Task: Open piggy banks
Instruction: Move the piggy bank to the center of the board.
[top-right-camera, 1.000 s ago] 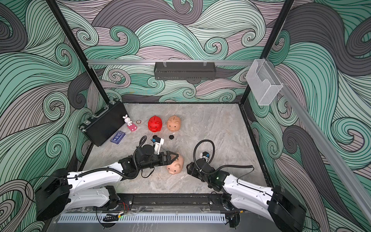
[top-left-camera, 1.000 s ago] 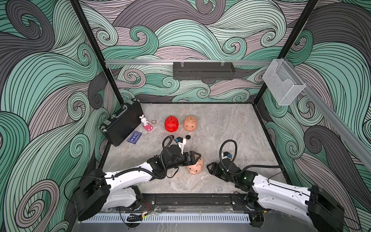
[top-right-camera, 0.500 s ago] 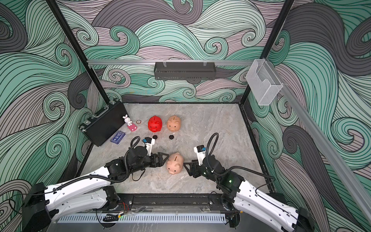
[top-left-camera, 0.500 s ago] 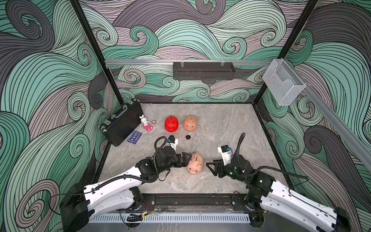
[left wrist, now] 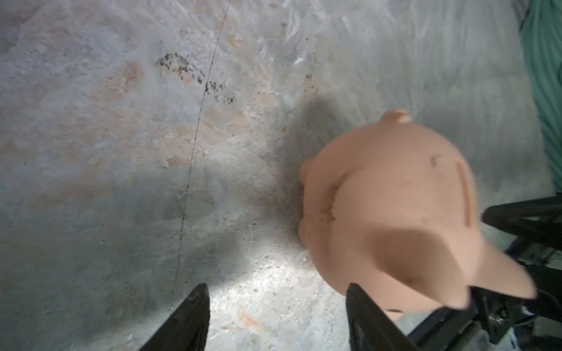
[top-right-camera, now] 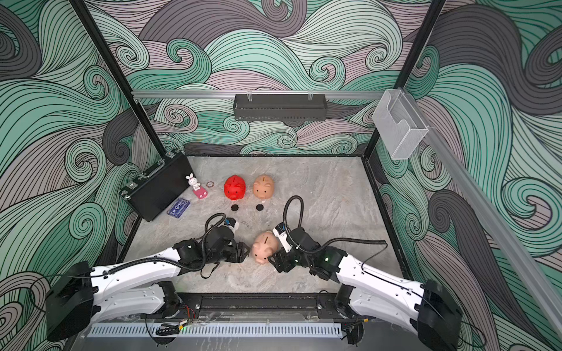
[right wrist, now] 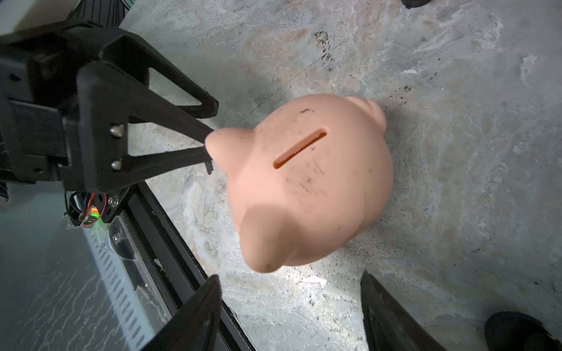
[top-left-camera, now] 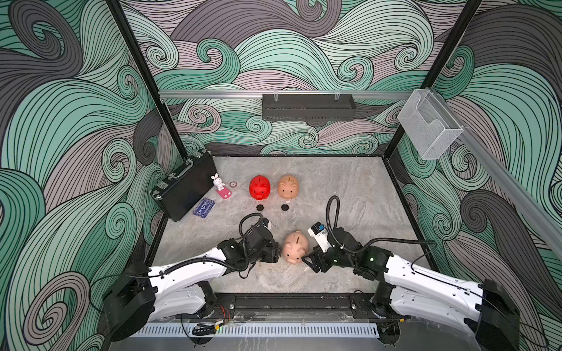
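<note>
Bench [top-left-camera: 349, 188] status: pigs and pincers

Black case [top-left-camera: 185, 188] lies at the far left edge. Left pincer [top-left-camera: 276, 253] and right pincer [top-left-camera: 308, 259] both stand open, empty, flanking the near peach pig [top-left-camera: 295, 246] by the front edge. Red pig [top-left-camera: 259, 187] and far peach pig [top-left-camera: 288, 187] stand mid-bench, upright, each with a black plug [top-left-camera: 259, 208] loose before it.

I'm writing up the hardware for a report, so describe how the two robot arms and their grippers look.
Both arms have glossy white link shells with black joints and black bases. A black corrugated cable loops over each wrist. The left gripper and right gripper are matte black with slim triangular open-frame fingers fixed by silver screws. The right wrist carries a small white block with a blue marking.
</note>
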You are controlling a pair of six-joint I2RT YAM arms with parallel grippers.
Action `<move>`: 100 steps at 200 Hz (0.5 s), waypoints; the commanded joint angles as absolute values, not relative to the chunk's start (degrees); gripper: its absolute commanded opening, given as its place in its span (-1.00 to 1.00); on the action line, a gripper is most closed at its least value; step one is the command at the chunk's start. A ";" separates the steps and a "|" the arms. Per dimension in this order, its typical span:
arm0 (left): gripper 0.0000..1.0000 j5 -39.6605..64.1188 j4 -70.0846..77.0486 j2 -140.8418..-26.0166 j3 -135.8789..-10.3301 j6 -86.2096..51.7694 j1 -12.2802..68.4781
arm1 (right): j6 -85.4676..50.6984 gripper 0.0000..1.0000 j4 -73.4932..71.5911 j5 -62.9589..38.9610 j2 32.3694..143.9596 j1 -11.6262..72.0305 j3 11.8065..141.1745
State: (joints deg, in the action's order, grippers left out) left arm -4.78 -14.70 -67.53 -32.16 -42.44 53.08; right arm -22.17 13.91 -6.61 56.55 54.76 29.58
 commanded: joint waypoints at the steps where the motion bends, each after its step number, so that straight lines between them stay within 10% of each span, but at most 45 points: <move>1: 0.37 -8.38 -16.61 -71.81 -36.91 -42.84 53.28 | -21.78 0.33 13.39 -2.59 57.47 55.02 31.42; 100: 0.37 -7.38 -10.37 -92.82 -52.68 -42.14 52.91 | -27.62 0.14 13.93 -3.00 60.21 34.86 30.96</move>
State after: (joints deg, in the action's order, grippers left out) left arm -7.60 -12.51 -89.41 -47.81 -43.00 53.01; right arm -26.20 13.58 -1.93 58.89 40.47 30.00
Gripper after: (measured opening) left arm 0.685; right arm 0.577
